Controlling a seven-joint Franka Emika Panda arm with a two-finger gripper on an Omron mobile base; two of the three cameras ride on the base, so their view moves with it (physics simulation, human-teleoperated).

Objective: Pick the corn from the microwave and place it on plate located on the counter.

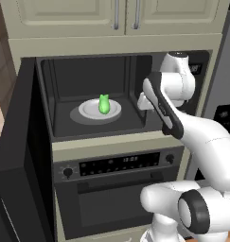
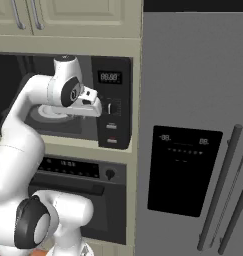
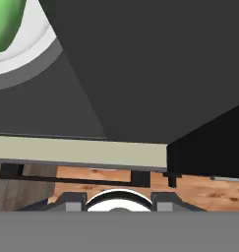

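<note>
Green corn (image 1: 104,103) lies on a white-grey dish (image 1: 90,110) in the middle of your open microwave (image 1: 59,75), its black door (image 1: 19,156) swung out to the left. Your gripper (image 1: 141,103) hangs at the cavity's right edge, well apart from the corn. You cannot tell whether the fingers are spread or pressed together.

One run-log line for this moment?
green corn on white dish in open microwave | claw at cavity mouth | no contact
</note>
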